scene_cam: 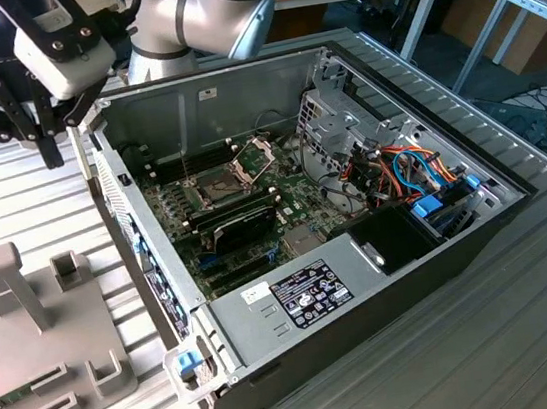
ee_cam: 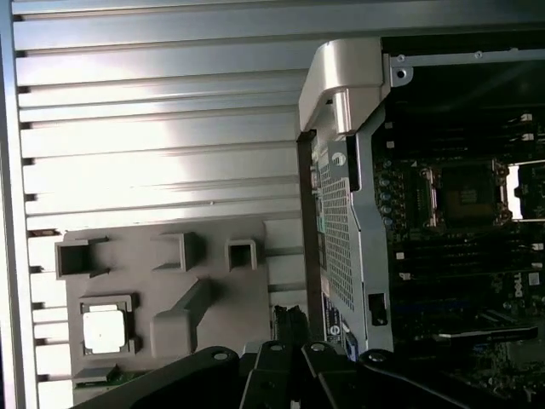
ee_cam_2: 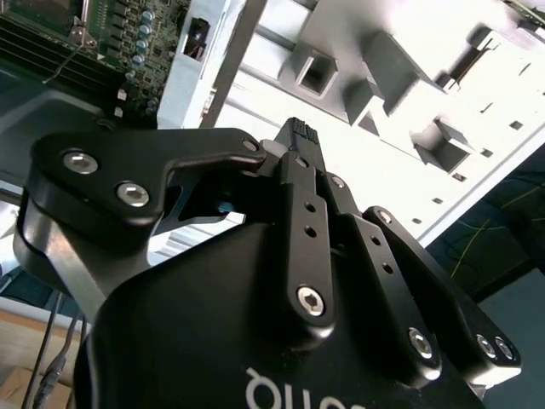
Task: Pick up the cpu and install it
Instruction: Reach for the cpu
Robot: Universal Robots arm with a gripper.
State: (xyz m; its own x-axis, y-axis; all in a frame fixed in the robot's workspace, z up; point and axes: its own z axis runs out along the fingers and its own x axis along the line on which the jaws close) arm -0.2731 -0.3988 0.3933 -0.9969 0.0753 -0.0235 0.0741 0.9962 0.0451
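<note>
1. Gripper [scene_cam: 56, 157] hangs with its fingertips closed together on nothing, just outside the computer case [scene_cam: 238, 88].
2. The cpu [ee_cam: 104, 330] lies flat, silver top up, in a square pocket of the grey holder fixture [ee_cam: 170, 281]; being square, it has no long axis.
3. In the exterior view, that fixture [scene_cam: 78, 331] sits about seven o'clock from the gripper, well apart from it. The open cpu socket [scene_cam: 212, 184] is about four o'clock.
4. The power supply label [scene_cam: 310, 292] carries print; the cpu top shows no legible writing.

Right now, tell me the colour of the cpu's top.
Pale silver-grey cpu, clearest in the first wrist view.
</note>
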